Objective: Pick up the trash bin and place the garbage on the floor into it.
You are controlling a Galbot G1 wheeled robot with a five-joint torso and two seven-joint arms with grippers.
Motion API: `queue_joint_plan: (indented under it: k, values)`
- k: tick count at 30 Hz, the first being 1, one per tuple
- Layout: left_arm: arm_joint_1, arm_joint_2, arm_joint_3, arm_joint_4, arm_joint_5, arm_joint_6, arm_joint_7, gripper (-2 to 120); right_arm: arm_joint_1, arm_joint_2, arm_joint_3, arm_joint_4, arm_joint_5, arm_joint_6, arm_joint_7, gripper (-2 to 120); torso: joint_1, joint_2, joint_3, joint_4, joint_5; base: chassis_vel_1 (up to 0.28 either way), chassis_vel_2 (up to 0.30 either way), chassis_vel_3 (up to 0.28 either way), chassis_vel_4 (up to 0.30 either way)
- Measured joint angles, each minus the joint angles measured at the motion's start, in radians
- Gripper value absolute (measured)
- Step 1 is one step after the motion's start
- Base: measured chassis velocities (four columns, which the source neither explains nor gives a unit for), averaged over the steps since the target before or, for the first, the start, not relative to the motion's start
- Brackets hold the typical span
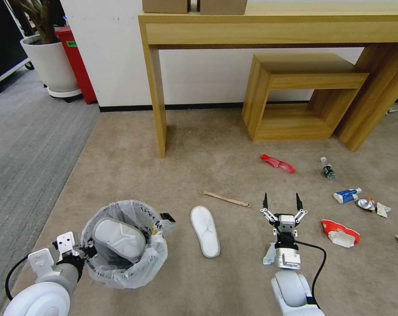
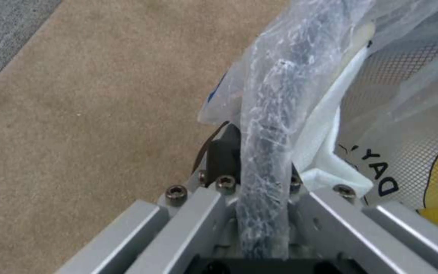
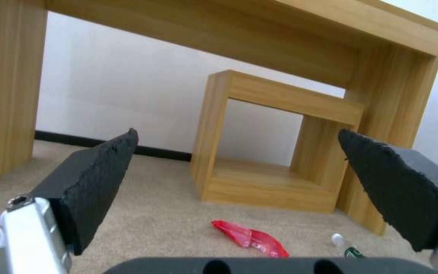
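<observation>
The trash bin (image 1: 137, 268), lined with a crinkled clear bag, sits low on my left with one white slipper (image 1: 119, 239) inside it. My left gripper (image 1: 85, 251) is shut on its bag-covered rim (image 2: 267, 125). The garbage lies on the beige carpet: a second white slipper (image 1: 204, 230), a wooden stick (image 1: 226, 199), a red wrapper (image 1: 277, 163), a small bottle (image 1: 327, 168), a blue-white packet (image 1: 347, 195), a crushed can (image 1: 366, 203), a tissue (image 1: 382, 210) and a red-white cup (image 1: 340, 233). My right gripper (image 1: 281, 202) hangs open over bare carpet between stick and cup, facing the wrapper (image 3: 252, 238).
A wooden desk (image 1: 157, 87) stands against the wall, with a hollow wooden cube (image 1: 295, 94) beneath it. A white plant pot (image 1: 52, 66) and a red box (image 1: 78, 61) stand at the far left. Grey carpet (image 1: 27, 145) borders the beige one.
</observation>
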Motion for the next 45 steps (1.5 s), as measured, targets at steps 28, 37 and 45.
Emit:
queue_joint_plan:
  k: [28,37,45]
  values:
    - [-0.024,0.002,0.047,0.039,0.036,-0.023,0.023,0,0.023,-0.034,0.010,-0.011,0.040,0.001,0.006,100,0.000,0.000,0.000,0.0000,0.0000,-0.085,0.081,0.082,-0.083]
    - [-0.027,0.007,0.053,0.044,0.037,-0.029,0.032,0,0.039,-0.068,0.028,0.002,-0.014,-0.071,0.106,100,0.000,0.000,0.000,-0.0001,0.0000,-0.019,0.010,0.011,-0.020]
    - [-0.026,0.017,0.057,0.039,0.048,-0.039,0.057,0,0.053,-0.213,0.024,0.050,0.072,-0.240,0.195,100,0.000,0.000,0.000,0.0000,0.0002,0.000,0.000,0.000,0.000]
